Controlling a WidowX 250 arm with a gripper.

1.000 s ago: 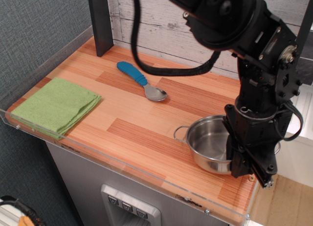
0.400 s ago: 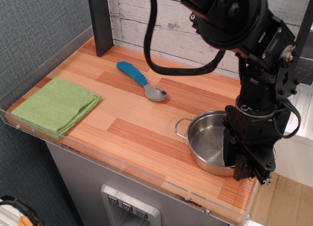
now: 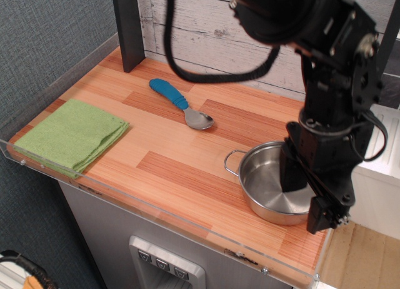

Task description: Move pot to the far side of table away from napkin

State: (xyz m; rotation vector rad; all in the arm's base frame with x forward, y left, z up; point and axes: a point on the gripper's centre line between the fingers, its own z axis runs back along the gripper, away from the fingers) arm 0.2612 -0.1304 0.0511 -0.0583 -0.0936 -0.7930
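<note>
The shiny steel pot (image 3: 267,184) stands upright on the striped wooden table (image 3: 175,142), near its front right corner. The light-green napkin (image 3: 72,136) lies folded at the far left edge, well apart from the pot. My gripper (image 3: 309,195) hangs over the pot's right rim with its jaws spread. One finger (image 3: 291,171) is inside the pot and the other (image 3: 325,215) is outside it. The gripper hides the pot's right handle.
A blue-handled metal spoon (image 3: 181,104) lies at the back centre of the table. A dark post (image 3: 128,26) stands at the back left. A clear acrylic rim (image 3: 156,209) runs along the front and left edges.
The jaws, close together on the pot's right rim before, have spread apart. The arm has risen slightly. The pot has shifted only a little.
</note>
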